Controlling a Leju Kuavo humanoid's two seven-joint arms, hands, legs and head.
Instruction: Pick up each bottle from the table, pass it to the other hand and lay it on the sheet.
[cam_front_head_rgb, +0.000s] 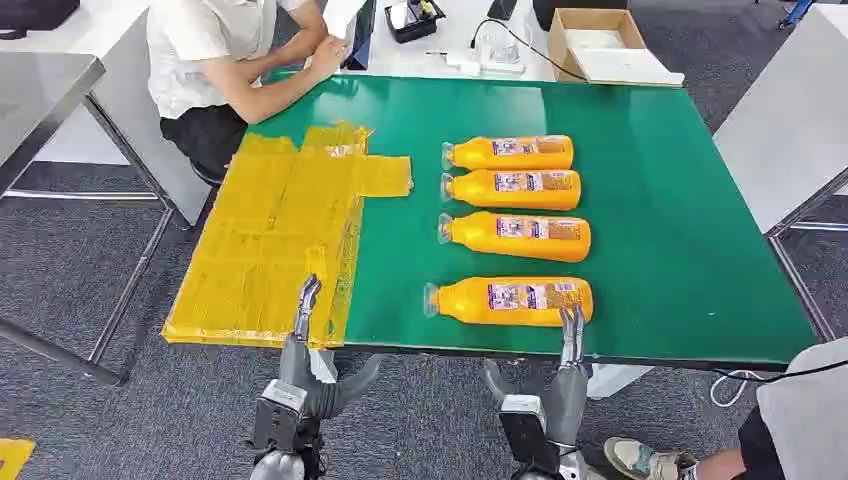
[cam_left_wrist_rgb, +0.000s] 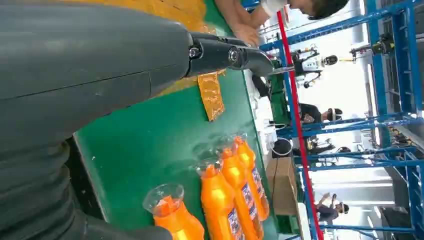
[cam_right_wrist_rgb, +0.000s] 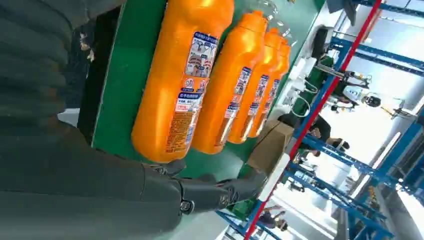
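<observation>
Green counter (cam_front_head_rgb: 660, 200), yellow sheet (cam_front_head_rgb: 270, 230) spread over its left part. Four orange bottles (cam_front_head_rgb: 515, 228) lying in a row right of the sheet, caps toward it. Left hand (cam_front_head_rgb: 305, 305) at the sheet's near edge, open, empty. Right hand (cam_front_head_rgb: 571, 335) open, just beside the nearest bottle (cam_front_head_rgb: 510, 300).

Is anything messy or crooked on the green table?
A little. The crinkly yellow plastic sheet is wrinkled, with a ragged flap poking toward the four orange plastic bottles. The third bottle from the far end lies slightly tilted. Nothing is spilled.
</observation>
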